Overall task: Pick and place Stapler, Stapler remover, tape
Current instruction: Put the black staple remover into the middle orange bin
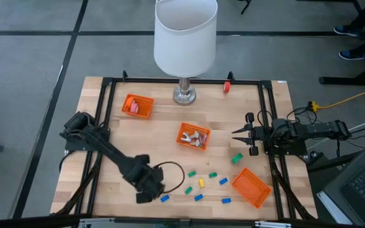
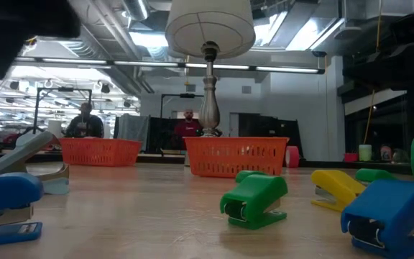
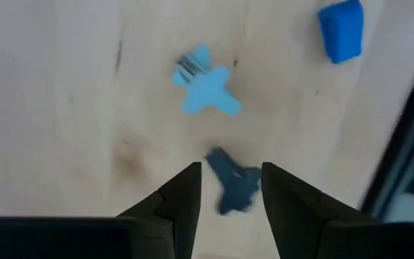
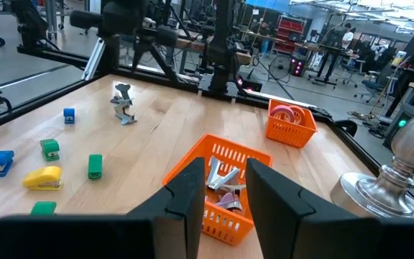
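Note:
My left gripper (image 1: 147, 193) hangs open over the table's near left part, pointing down. In its wrist view a dark blue stapler remover (image 3: 234, 191) shows in the gap between the fingers and seems to lie on the wood below them, with no finger on it. A light blue stapler remover (image 3: 205, 90) lies just beyond it, then a blue stapler (image 3: 341, 30). Several small staplers, among them a yellow one (image 1: 201, 182), lie scattered toward the near edge. Pink tape (image 1: 132, 106) sits in the far-left basket. A red roll (image 1: 227, 87) stands at the far edge. My right gripper (image 1: 236, 133) waits open at the right.
An orange basket (image 1: 181, 134) at the table's middle holds silvery pieces. Another orange basket (image 1: 251, 188) lies at the near right. A lamp's base (image 1: 184, 95) stands at the far middle. Black frame rails run along the left and right sides. People sit in the room behind.

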You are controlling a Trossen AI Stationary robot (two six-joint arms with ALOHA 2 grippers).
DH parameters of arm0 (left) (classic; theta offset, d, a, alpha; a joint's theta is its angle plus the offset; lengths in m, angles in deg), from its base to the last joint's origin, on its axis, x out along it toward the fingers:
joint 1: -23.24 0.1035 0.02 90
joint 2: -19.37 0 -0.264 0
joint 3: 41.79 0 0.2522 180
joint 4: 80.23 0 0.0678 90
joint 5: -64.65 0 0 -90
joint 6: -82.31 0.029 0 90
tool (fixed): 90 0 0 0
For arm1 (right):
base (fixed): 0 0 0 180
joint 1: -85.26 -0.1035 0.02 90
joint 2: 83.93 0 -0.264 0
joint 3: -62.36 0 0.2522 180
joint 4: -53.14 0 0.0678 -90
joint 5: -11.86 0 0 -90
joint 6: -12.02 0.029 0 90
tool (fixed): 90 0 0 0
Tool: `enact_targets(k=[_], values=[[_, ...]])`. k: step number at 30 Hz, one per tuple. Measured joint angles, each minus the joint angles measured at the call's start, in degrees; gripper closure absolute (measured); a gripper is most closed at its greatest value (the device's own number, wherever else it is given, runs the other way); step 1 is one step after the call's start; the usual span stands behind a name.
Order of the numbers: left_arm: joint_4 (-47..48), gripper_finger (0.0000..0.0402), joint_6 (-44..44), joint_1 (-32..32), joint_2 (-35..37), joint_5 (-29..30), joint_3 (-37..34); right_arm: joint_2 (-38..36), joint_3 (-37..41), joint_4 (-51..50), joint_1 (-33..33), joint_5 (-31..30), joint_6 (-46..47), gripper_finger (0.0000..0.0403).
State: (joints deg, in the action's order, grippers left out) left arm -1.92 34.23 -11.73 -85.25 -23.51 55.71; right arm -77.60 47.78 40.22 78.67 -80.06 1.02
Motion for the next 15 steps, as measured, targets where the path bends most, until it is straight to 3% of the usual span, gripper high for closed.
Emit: enact_targets(k=[5, 15], values=[[-0.1, 0.0261, -13.2, -1.0, 0.0, 4.2, 0.0, 0.0, 0.0, 0.0, 0.0, 0.0, 0.0, 0.0297], [-0.1, 0.0258, -18.9, -0.8, -2.9, 2.7, 0.0, 0.0, 0.0, 0.0, 0.0, 0.0, 0.0, 0.0297]])
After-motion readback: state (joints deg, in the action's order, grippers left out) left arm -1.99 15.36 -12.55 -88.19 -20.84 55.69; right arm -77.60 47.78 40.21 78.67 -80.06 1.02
